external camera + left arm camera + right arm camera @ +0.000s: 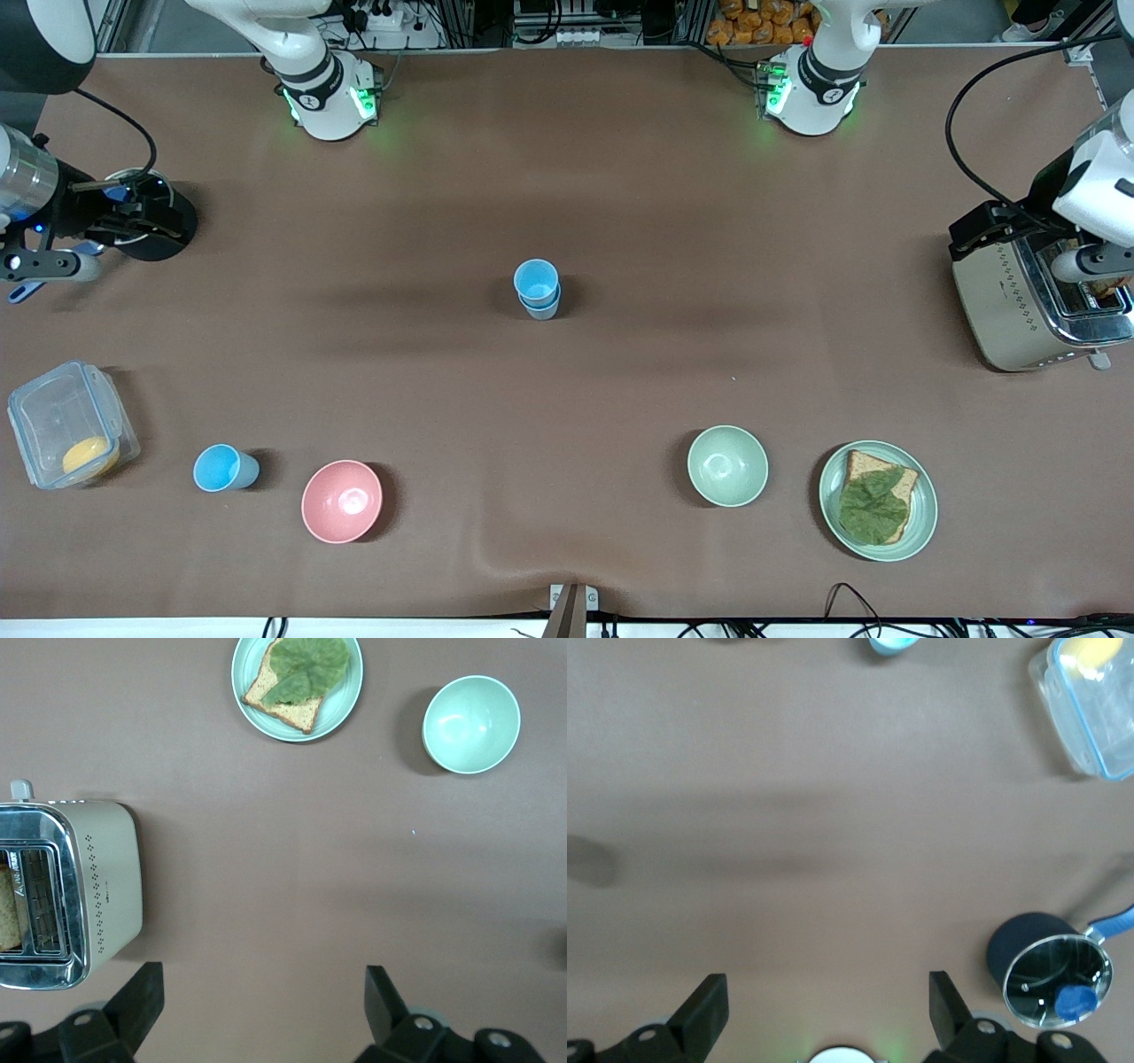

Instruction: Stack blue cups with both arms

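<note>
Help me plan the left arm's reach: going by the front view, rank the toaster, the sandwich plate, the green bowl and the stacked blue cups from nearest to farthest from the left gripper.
From the left gripper, open:
1. Toaster, under it.
2. Sandwich plate, nearer the camera.
3. Green bowl, beside the plate.
4. Stacked blue cups, mid-table.

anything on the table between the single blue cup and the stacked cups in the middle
Nothing: the front view shows only bare brown table between the single blue cup and the stacked cups.

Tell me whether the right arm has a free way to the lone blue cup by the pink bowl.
Probably yes: the blue cup stands upright with bare table around it, apart from the pink bowl and the clear container.
</note>
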Controlling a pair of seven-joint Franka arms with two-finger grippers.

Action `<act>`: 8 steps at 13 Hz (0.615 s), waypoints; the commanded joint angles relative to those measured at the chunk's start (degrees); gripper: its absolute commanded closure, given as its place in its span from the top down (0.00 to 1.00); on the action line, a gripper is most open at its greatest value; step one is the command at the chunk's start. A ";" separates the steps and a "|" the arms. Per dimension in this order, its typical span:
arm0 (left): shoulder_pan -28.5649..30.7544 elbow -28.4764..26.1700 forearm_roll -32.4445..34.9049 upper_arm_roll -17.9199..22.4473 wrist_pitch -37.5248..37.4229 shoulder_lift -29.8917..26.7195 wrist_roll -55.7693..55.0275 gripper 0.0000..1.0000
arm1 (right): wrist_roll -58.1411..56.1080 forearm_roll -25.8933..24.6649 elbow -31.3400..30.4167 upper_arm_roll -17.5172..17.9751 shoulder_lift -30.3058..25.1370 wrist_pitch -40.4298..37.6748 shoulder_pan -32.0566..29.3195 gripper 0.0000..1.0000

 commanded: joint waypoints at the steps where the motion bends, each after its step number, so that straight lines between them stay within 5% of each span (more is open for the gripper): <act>1: 0.27 2.03 -1.14 0.18 -2.31 0.18 0.85 1.00 | 0.95 -1.12 0.87 -0.56 -0.51 -2.58 0.21 1.00; 8: -0.08 2.29 -0.44 0.09 -2.31 0.09 0.94 1.00 | 1.04 -1.12 0.96 -0.65 -0.43 -2.40 0.38 1.00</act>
